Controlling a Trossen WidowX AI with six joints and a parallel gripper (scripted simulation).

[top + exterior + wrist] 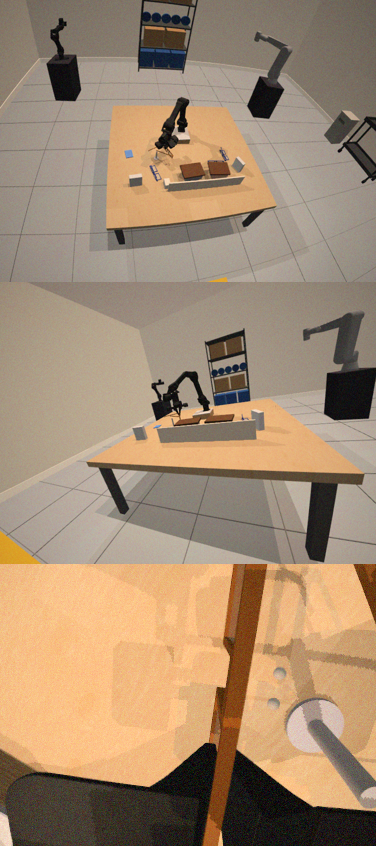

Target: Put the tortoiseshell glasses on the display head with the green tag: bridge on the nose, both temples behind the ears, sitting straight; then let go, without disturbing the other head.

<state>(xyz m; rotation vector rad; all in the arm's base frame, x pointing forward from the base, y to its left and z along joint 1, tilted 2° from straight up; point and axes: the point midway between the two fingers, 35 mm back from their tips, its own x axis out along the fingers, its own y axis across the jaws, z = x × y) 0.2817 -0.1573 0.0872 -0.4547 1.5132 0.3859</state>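
Note:
My gripper (164,147) (177,407) (216,755) is shut on the tortoiseshell glasses (166,150) (174,413) (241,671) and holds them a little above the table (194,212). In the wrist view a brown bar of the frame runs up from between the black fingers. A small grey stand (156,156) (315,725) with a round base and a post stands on the table just beside and below the glasses. I cannot make out a display head or a green tag in any view.
Two brown slabs (191,169) (218,167) sit behind a low white wall (204,183) (206,431). Blue glasses (155,172) (224,153) lie left and right. Two white blocks (135,179) (238,163) and a blue card (128,153) lie nearby.

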